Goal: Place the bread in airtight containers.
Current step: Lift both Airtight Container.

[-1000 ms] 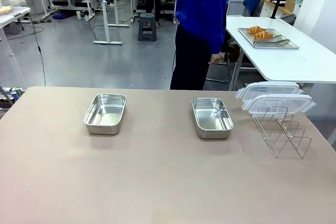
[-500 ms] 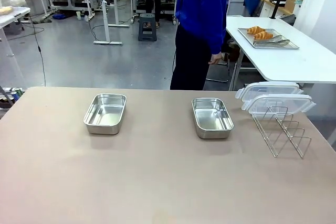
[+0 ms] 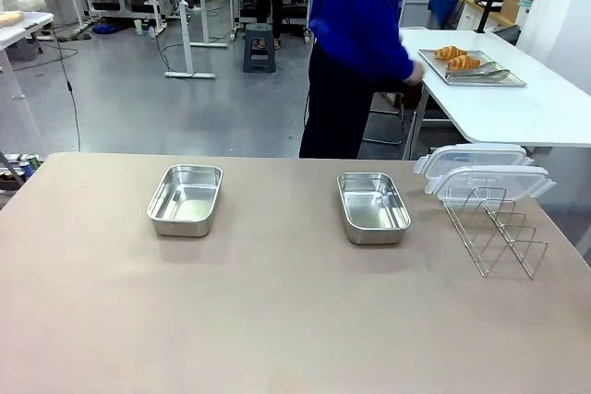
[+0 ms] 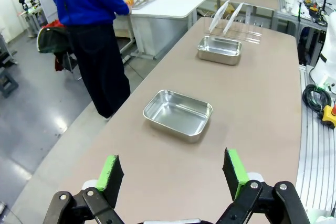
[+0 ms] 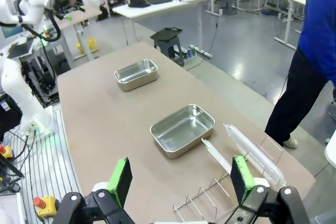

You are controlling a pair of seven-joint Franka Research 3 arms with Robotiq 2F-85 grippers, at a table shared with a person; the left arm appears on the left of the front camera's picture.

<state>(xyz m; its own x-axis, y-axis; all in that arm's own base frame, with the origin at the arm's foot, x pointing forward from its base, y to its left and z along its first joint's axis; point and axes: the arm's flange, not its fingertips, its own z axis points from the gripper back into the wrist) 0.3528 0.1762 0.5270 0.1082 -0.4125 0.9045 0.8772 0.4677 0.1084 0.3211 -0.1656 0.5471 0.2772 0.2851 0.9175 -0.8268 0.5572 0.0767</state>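
Two golden croissants [image 3: 456, 57], the bread, lie on a metal tray [image 3: 511, 78] on the white side table at the far right. Two empty steel containers stand on the brown table: one to the left [image 3: 185, 200], one right of centre [image 3: 373, 207]. Their clear lids [image 3: 482, 173] lean in a wire rack. My left gripper [image 4: 173, 171] is open, hovering well short of the nearer container [image 4: 178, 114]. Above the table my right gripper [image 5: 182, 180] is open too, with a container [image 5: 182, 129] ahead of it and the lids [image 5: 247, 153] just to its right.
A person in a blue top [image 3: 355, 34] stands behind the table's far edge, one hand [image 3: 414, 69] stretched toward the tray, where metal tongs [image 3: 482, 72] also lie. The wire rack [image 3: 499, 237] occupies the table's right end. The other arm's white base [image 5: 21, 98] stands beside the table.
The person's hand has risen from hanging at the side and reached right toward the tray of croissants. Neither gripper nor container has moved.
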